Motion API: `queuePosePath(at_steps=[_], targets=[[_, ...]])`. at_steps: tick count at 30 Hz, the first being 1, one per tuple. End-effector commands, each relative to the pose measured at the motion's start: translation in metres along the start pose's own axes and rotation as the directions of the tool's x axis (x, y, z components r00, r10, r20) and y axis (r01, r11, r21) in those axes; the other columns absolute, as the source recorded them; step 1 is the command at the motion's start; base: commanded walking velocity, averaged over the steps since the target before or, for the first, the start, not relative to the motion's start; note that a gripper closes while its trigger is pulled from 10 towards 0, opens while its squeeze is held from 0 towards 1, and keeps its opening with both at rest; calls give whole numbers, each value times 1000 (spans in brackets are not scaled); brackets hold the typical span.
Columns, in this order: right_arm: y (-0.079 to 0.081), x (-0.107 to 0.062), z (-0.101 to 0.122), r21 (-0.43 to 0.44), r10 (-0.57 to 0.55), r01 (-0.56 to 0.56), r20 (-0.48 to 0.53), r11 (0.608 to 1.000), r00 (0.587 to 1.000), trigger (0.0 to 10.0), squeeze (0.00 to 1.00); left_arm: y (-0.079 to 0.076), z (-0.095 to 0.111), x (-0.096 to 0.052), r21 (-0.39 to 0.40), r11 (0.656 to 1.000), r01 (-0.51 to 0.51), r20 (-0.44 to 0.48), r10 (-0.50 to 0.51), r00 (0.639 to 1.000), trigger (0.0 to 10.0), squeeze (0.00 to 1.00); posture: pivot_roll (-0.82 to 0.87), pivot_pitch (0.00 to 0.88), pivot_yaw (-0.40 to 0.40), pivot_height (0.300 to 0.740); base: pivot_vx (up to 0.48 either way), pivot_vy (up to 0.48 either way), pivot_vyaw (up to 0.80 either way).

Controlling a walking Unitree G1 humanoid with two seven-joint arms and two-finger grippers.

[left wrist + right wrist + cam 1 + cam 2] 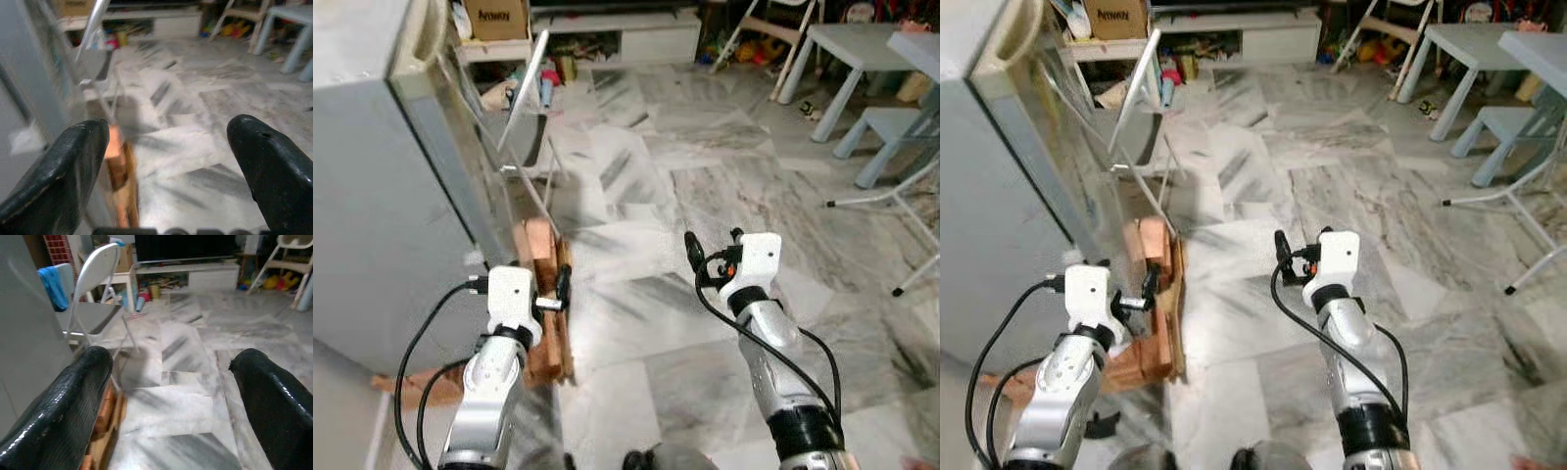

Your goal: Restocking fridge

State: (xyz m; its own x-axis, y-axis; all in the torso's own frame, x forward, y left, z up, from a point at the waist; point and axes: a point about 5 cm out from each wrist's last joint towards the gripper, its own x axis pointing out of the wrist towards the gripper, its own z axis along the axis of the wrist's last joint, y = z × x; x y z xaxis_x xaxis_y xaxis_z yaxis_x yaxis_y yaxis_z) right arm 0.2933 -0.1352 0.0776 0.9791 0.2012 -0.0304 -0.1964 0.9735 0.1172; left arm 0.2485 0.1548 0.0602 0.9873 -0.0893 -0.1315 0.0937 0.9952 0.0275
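Note:
A tall grey fridge (382,176) stands at my left on a low wooden pallet (543,313). My left gripper (558,294) is held up beside the fridge's front corner, high above the pallet. In the left wrist view its fingers (73,166) are spread wide with nothing between them. My right gripper (713,245) hovers over the marble floor, to the right of the pallet. It is open and empty too, with its fingers (78,401) far apart. I see no food item or bottle.
A white folding chair (524,108) leans just beyond the fridge. A cardboard box (499,18) and a low white cabinet (646,39) stand at the back. A grey table (862,49), a blue stool (891,127) and white stand legs (901,206) are at the right.

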Motion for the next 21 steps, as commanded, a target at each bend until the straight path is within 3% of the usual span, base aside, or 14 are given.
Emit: queuePosePath(at_steps=[1, 12, 21], targets=[[-2, 0, 3, -12, -2, 2, 6, 1000, 1000, 10000, 0, 2, 1, 3, 12, 1000, -27, 0, 27, 1000, 10000, 0, 15, 0, -25, 740, 0, 0, 506], [-1, 1, 4, -18, 1, 0, 12, 1000, 1000, 10000, 0, 11, 1, 8, 20, 995, -96, -7, 97, 995, 10000, 0, 15, 0, -24, 740, 0, 0, 687], [-4, 1, 4, -20, -19, 19, 9, 1000, 1000, 10000, 0, 9, 3, 8, 13, 998, -58, 20, 58, 998, 10000, 0, 13, 0, -24, 740, 27, 0, 89]])
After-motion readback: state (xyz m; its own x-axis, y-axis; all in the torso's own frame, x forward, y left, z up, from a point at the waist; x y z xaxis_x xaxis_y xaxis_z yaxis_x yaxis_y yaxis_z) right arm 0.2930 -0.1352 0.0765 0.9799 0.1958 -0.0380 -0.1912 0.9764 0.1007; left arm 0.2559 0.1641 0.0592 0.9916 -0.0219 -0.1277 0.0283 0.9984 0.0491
